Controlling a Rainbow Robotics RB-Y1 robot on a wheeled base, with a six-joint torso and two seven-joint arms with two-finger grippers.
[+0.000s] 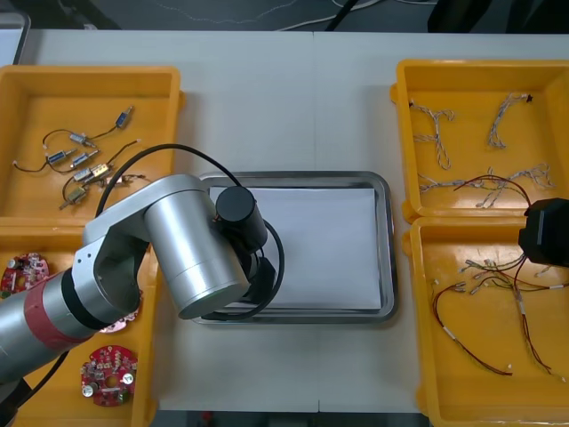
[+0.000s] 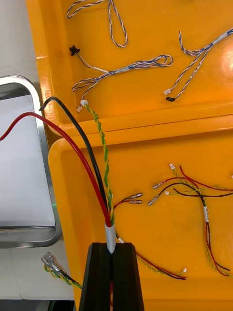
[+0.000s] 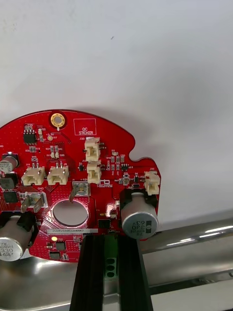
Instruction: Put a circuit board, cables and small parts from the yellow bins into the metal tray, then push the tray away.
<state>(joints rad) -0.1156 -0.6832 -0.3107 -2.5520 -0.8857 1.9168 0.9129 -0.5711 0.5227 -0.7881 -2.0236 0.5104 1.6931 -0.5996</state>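
My left gripper is shut on the green connector at the edge of a round red circuit board. It holds the board over the white inside of the metal tray, close to the rim. In the front view the left arm covers the tray's left part. My right gripper is shut on a cable of red, black and yellow-green strands. That cable hangs over the near right yellow bin, and its free ends reach toward the tray. The right wrist shows at the table's right side.
The far left bin holds small metal parts on black leads. The near left bin holds more circuit boards. Twisted blue and white cables lie in the far right bin. Red and yellow cables lie in the near right one.
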